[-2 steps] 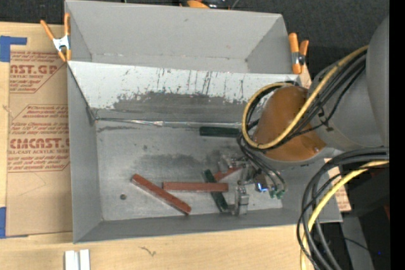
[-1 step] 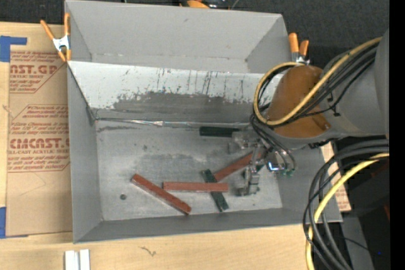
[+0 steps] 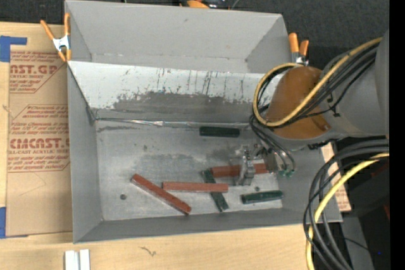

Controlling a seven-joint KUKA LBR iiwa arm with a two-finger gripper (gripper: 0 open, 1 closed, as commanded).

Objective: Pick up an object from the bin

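Where the floor of the grey metal bin begins at its left wall, it is bare as far as a long reddish-brown stick that lies slantwise towards the near edge. A second reddish-brown stick lies roughly parallel to the near edge, its left end just beside the first. Farther right, a dark green bar rests against the foot of the far wall, and a short dark green stick lies tilted below the second stick's right end. Right of centre lies a short reddish-brown block, with a small dark green piece at its left end. The claw is down at the floor, over the middle of this block and apparently touching it; whether it is apart, together or clamped on the block cannot be told. Another dark green bar lies near the near right corner, just below the claw.
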